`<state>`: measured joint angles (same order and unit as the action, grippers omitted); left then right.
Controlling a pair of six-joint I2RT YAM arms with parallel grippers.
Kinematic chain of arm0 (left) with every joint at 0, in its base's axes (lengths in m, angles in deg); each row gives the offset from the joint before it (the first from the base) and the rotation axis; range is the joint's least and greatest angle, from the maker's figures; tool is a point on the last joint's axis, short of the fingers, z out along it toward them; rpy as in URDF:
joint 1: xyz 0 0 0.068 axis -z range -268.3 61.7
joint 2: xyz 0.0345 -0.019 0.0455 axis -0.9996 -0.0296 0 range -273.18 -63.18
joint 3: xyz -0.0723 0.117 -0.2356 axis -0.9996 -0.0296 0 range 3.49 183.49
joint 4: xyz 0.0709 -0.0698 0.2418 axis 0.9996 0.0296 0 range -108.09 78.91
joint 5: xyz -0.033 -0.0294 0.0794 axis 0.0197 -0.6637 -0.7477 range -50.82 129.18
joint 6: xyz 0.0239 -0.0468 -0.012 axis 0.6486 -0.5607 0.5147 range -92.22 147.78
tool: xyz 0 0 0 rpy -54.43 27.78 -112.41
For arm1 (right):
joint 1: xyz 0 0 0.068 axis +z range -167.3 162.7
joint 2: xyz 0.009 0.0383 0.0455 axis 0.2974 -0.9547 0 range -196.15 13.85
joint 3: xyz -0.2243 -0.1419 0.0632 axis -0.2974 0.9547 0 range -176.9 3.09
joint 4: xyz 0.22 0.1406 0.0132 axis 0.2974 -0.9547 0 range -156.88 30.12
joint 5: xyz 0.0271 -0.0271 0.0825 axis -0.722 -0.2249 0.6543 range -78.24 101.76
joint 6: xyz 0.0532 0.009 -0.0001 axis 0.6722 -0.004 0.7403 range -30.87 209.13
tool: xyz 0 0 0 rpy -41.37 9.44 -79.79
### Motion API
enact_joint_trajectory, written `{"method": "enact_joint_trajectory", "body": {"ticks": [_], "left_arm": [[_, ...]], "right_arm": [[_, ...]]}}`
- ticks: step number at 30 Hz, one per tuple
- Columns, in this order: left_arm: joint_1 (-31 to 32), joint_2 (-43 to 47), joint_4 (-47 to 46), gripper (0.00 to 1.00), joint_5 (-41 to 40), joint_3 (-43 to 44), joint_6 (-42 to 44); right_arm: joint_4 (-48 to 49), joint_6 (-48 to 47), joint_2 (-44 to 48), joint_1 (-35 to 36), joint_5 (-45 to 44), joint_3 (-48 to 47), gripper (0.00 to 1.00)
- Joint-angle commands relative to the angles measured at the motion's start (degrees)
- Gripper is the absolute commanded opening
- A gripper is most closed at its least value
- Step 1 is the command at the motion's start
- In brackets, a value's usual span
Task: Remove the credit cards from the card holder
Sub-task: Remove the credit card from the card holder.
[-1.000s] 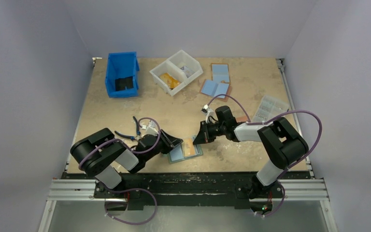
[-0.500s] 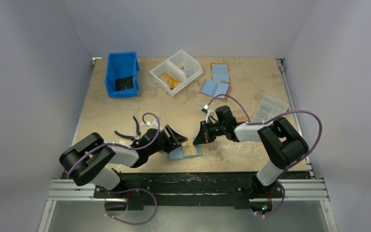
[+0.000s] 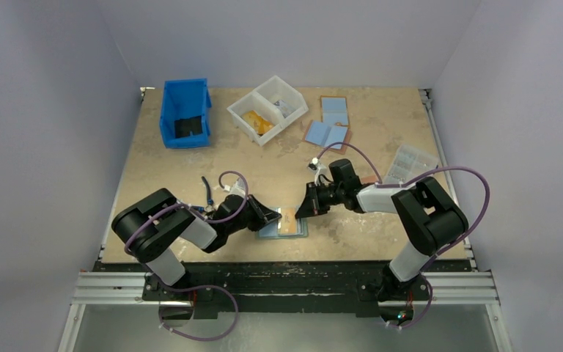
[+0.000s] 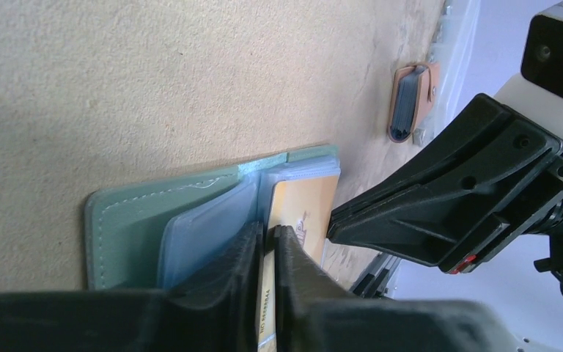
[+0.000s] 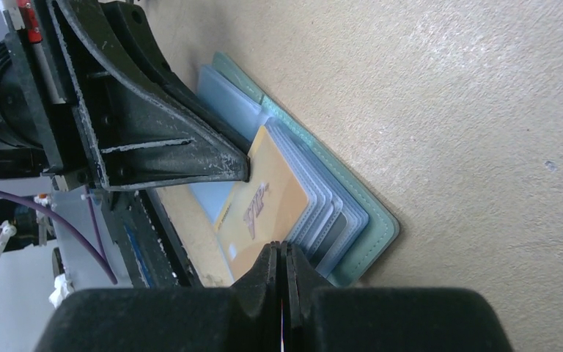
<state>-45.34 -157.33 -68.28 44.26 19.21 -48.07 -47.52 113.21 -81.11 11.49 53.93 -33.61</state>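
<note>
- Lying open near the front edge of the table (image 4: 154, 88), the card holder (image 4: 124, 220) is resting flat with its teal cover down and its clear sleeves (image 4: 205, 227) fanning upward.
- A tan-orange card (image 4: 300, 213) is sitting on top of the sleeves, and its printed face is showing in the right wrist view. How much of it is tucked into a sleeve I cannot tell.
- The left gripper (image 4: 266, 233) is reaching in from the left with its jaws drawn almost together. They are at the near edge of the tan-orange card, which is showing through the thin gap between the two fingers.
- The right gripper (image 5: 279, 249) is coming in from the opposite side, and its jaws are pressing together with only a hairline slit between them. Its tip is meeting the far end of the card and the sleeve stack — whether anything thin is caught in that slit I cannot tell.
- The two grippers are facing each other across the holder, tips close together.
- A salmon-pink wallet (image 4: 413, 99) is lying further off, near the right arm.
- Toward the back, a blue bin (image 3: 166, 110) and a white divided tray (image 3: 267, 108) are standing side by side, with flat light-blue-and-brown wallets (image 3: 328, 133) to their right — and a clear plastic box (image 3: 409, 163) is lying by the right edge.
</note>
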Motion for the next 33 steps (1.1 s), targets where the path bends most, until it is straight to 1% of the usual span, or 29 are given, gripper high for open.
{"method": "enact_joint_trajectory", "body": {"ticks": [1,8,12,17,19,21,27,30,33], "left_arm": [[1.6,-1.6,-2.6,0.0,4.6,0.1,0.9],[0.5,2.2,-2.9,0.0,3.0,-2.8,7.9],[-1.3,4.2,-3.1,0.0,3.9,-5.2,11.5],[-3.0,6.0,-3.9,0.0,6.0,-6.6,13.4],[-3.5,6.4,-5.5,0.0,7.7,-6.8,13.6],[-3.7,6.4,-6.4,0.0,8.7,-6.9,13.2],[-4.8,6.1,-6.4,0.0,10.4,-7.4,11.9],[-5.3,6.7,-6.2,0.0,10.9,-8.1,12.7],[-5.5,8.6,-3.9,0.0,11.0,-8.0,14.9]], "right_arm": [[-0.8,-1.6,-2.6,1.7,-1.4,-1.4,0.0],[-1.9,-1.8,-2.3,0.8,-4.8,-1.8,0.0],[-2.6,-2.3,-2.8,-0.4,-7.1,-1.9,0.0],[-2.7,-3.1,-2.2,-0.5,-7.4,-2.0,0.01],[-2.6,-3.7,-1.9,-0.5,-6.8,-2.1,0.04],[-2.4,-4.3,-1.1,-0.5,-5.8,-2.3,0.1],[-2.2,-8.2,3.4,-0.5,-1.7,-2.9,0.24],[-2.3,-10.6,5.8,-0.5,0.9,-2.9,0.32],[-3.9,-14.7,7.5,-0.9,3.9,-3.8,0.39]]}}
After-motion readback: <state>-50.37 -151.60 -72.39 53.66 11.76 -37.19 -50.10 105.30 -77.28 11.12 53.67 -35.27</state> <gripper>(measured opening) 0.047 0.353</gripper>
